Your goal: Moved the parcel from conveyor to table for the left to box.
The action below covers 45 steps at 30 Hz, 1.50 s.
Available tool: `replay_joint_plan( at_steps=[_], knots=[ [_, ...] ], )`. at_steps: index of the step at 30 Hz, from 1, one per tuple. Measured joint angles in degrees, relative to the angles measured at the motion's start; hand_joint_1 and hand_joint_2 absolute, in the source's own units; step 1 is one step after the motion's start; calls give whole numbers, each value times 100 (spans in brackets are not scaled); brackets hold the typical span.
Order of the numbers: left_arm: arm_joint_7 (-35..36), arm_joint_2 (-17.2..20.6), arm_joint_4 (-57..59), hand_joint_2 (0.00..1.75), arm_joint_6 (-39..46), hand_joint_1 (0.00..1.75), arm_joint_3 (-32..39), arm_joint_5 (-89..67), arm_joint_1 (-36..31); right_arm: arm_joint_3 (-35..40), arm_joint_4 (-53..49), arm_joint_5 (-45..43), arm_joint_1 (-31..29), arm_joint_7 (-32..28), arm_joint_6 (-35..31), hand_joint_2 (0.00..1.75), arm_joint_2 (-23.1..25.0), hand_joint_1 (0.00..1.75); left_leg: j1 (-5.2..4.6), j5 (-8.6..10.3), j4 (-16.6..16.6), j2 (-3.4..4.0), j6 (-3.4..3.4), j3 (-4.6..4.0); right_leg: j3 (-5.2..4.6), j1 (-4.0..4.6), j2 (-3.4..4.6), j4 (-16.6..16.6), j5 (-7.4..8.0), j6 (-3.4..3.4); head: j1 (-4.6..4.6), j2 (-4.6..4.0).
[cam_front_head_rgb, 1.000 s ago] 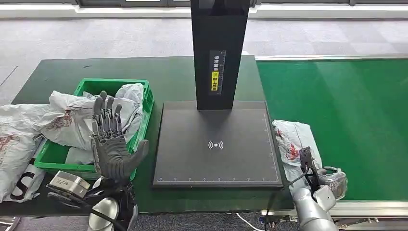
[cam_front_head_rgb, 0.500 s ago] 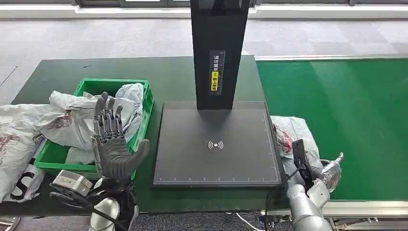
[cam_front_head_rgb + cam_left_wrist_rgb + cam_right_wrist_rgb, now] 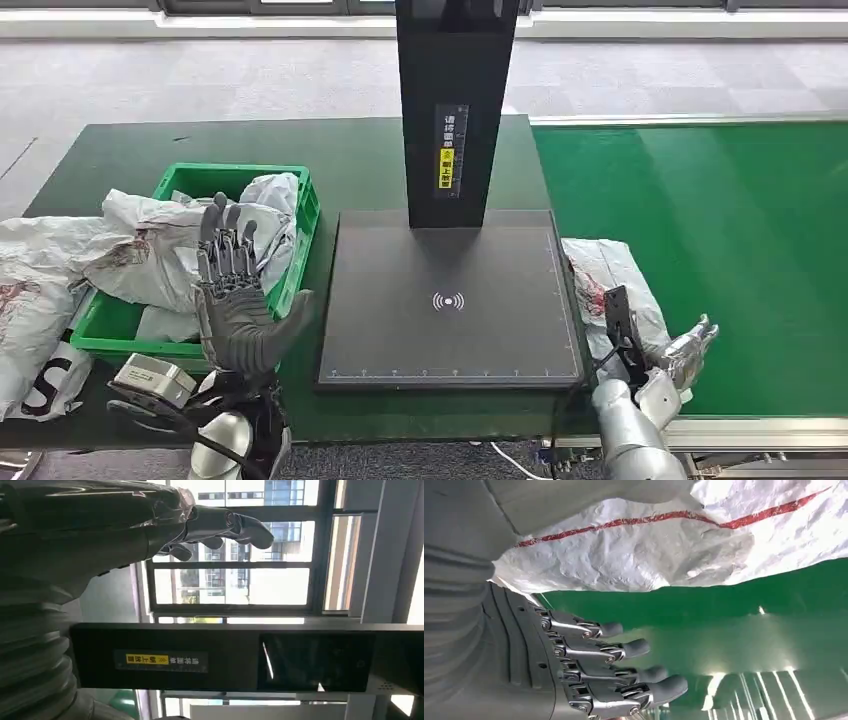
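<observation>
The parcel, a crumpled white bag with red print, lies at the conveyor's near-left corner, against the black scanner plate. My right hand sits just right of and below it, fingers stretched out and holding nothing. In the right wrist view the parcel lies beside my spread fingers, with green belt showing between them. My left hand stands upright and open above the near corner of the green crate. The left wrist view shows that hand empty.
The crate holds white bags, and more bags spill over the table's left end. A black post rises from the back of the scanner plate. A dark green table lies behind the crate.
My right hand has uncurled and shifted slightly along the parcel's right side. The parcel has slid a little toward the scanner plate. The left hand has barely moved.
</observation>
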Motion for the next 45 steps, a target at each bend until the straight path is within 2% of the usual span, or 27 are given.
replay_joint_plan(
  at_steps=[9,20,23,27,44,45],
  knots=[
    [-2,2,2,175,31,0,-2,0,0,9,0,33,-3,118,227,175,7,0,0,0,0,0,0,0,0,0,0,0,0,0,0,0],
    [-2,7,0,175,100,0,-59,0,1,101,-50,11,-3,103,-85,175,44,0,0,0,0,-1,0,0,0,0,0,0,0,0,0,0],
    [-2,13,2,175,103,0,-92,0,1,101,-55,-35,-4,133,248,175,46,0,0,0,0,-1,0,0,0,0,0,0,0,0,0,0],
    [0,17,19,175,103,0,-138,-2,-1,101,6,-249,-14,-115,819,175,46,0,0,0,0,0,0,0,0,0,0,0,0,0,0,0],
    [0,17,48,175,146,0,-138,-2,-1,101,284,-295,-88,-146,1390,175,46,0,0,0,0,0,0,0,0,0,0,0,0,0,0,0],
    [0,17,48,175,146,0,-138,-2,-1,101,302,-284,-93,-127,1452,175,44,134,0,0,0,0,0,0,0,0,0,0,0,0,0,0]
  ],
)
